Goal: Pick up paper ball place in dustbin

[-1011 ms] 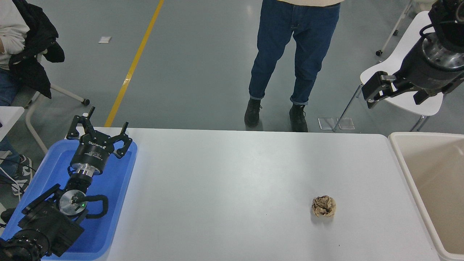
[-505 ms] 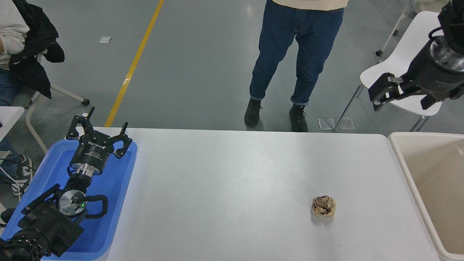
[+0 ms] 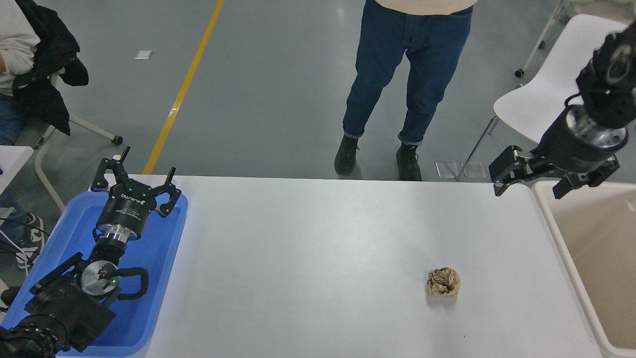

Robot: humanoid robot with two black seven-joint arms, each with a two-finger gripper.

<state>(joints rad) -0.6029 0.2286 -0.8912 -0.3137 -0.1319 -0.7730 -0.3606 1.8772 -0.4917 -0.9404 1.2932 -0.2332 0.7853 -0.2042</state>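
I am hovering the right claw (image 3: 529, 178), spread open and empty, at upper right; next I must lower onto the crumpled tan-brown paper ball (image 3: 443, 282) at lower right of the white surface (image 3: 318, 258).

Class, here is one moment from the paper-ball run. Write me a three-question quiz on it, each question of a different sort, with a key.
1. True or false: the paper ball lies on the table, untouched.
2. Which gripper hangs over the table's far right corner, beside the dustbin? A) left gripper B) right gripper
3. Fill in: the left gripper is above the blue ____.

Key: 1 true; 2 B; 3 tray. The right gripper is open and holds nothing; the ball sits apart from it, nearer the camera. A person stands at the far side.
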